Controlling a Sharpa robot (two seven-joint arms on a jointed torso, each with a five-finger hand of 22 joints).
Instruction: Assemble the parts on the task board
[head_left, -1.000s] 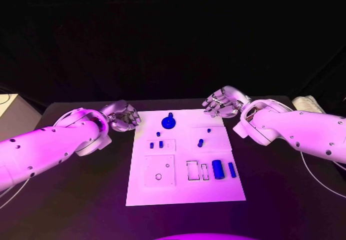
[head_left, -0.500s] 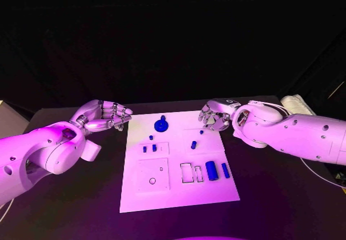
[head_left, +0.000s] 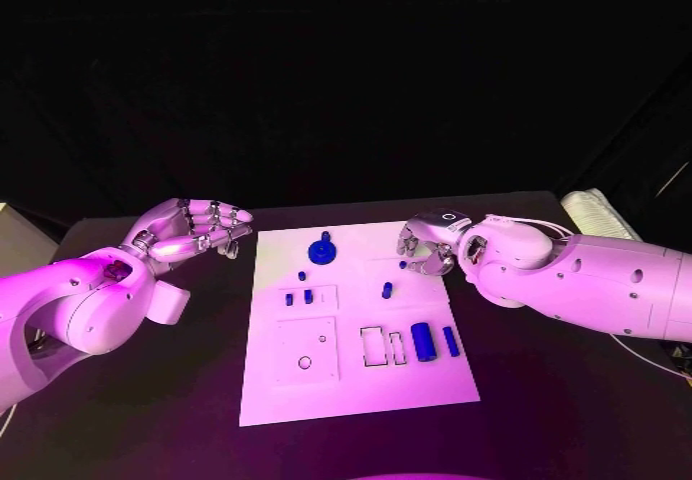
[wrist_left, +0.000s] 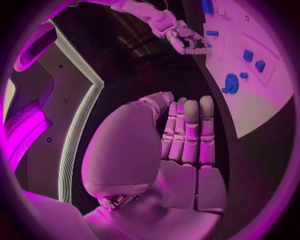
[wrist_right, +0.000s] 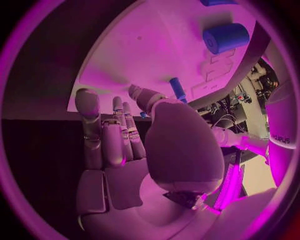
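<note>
The white task board (head_left: 361, 385) lies in the middle of the black table. On it sit a round blue part (head_left: 320, 250), a few small blue pegs (head_left: 387, 290), a blue cylinder (head_left: 423, 342) and a blue bar (head_left: 450, 341). My left hand (head_left: 192, 230) hovers just off the board's far left corner, fingers stretched side by side, holding nothing (wrist_left: 184, 145). Over the far right corner my right hand (head_left: 428, 245) also holds nothing, its fingers curled (wrist_right: 119, 145). The right wrist view shows the cylinder (wrist_right: 226, 37) and a peg (wrist_right: 177, 89) beyond those fingers.
A pale folded thing (head_left: 591, 212) lies at the table's far right edge. A light box (head_left: 18, 228) stands past the left side. Rectangular recesses (head_left: 382, 345) are cut into the board beside the cylinder.
The head camera shifted early on. Since then my right hand has come slightly nearer over the board's far right corner, and my left hand has stretched its fingers. No part has moved.
</note>
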